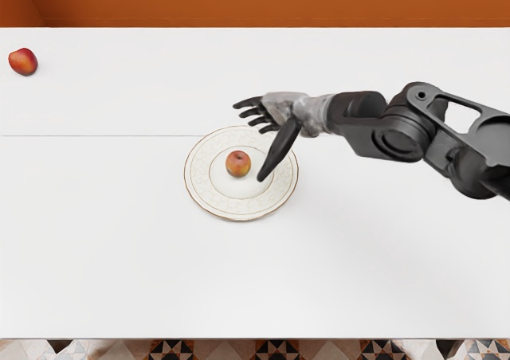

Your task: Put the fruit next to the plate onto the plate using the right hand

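Observation:
A white plate [209,197] with a thin gold rim lies in the middle of the table. A small red-orange fruit [237,163] rests on the plate's centre. My right hand [261,125] hovers over the plate's far right rim, its arm reaching in from the right edge. Its fingers [249,105] are spread and hold nothing, and the thumb [276,151] points down toward the plate just right of the fruit, apart from it. A second red fruit [23,60] lies far off at the table's back left.
The white table [255,280] fills the view, with a faint seam [96,135] running across it. An orange wall [255,1] stands behind. Patterned floor tiles [279,350] show past the front edge.

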Controlling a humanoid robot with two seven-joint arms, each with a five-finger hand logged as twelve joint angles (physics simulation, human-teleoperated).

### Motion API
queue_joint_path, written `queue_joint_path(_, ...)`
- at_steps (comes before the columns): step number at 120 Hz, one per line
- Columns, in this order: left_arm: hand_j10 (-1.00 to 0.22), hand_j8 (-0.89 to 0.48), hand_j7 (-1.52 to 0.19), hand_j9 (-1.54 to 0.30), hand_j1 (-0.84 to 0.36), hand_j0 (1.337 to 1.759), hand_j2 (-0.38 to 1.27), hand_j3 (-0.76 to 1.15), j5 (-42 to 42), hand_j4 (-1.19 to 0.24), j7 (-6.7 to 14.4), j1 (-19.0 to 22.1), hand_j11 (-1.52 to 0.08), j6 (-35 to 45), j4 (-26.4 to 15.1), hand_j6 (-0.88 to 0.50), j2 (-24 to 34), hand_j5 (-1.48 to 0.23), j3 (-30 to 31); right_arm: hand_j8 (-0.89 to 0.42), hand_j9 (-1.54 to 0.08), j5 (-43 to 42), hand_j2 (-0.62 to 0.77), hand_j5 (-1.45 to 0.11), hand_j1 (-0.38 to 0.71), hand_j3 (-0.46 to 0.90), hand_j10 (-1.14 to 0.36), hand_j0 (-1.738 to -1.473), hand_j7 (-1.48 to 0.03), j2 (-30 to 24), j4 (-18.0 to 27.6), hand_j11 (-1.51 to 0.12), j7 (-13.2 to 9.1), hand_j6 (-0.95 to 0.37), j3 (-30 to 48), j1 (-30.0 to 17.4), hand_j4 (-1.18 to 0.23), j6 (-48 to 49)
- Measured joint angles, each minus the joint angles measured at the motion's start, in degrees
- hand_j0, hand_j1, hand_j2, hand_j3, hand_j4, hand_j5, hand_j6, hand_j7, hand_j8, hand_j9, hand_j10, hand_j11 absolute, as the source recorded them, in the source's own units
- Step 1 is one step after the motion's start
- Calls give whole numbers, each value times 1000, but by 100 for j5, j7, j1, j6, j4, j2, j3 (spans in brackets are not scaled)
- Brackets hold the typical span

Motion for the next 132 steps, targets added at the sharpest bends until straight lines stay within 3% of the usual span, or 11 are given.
queue_joint_path(23,-233,-233,-303,-303,69,1658,46,0,0,-233,-1,0,-303,0,0,-233,0,-303,0,-57,-75,674,-9,-75,-281,0,-57,-1658,-75,-263,71,-75,55,-58,1010,-662,-58,1237)
queue_joint_path(52,-233,-233,-303,-303,69,1658,46,0,0,-233,-1,0,-303,0,0,-233,0,-303,0,-48,-62,2018,-8,-62,-292,0,-48,-1658,-62,-919,36,-62,73,-48,1304,-1001,-48,2413)
queue_joint_path(94,-233,-233,-303,-303,69,1658,47,0,0,-233,-2,0,-303,0,0,-233,0,-303,0,-41,-54,3641,-8,-54,-300,0,-41,-1658,-54,-1915,-43,-54,30,-41,1318,-1404,-41,2654)
queue_joint_path(132,-233,-233,-303,-303,69,1658,47,0,0,-233,-2,0,-304,0,0,-233,0,-303,-1,-39,-52,4540,-7,-52,-301,0,-39,-1658,-52,-2752,-54,-52,5,-38,1261,-1779,-39,2664)
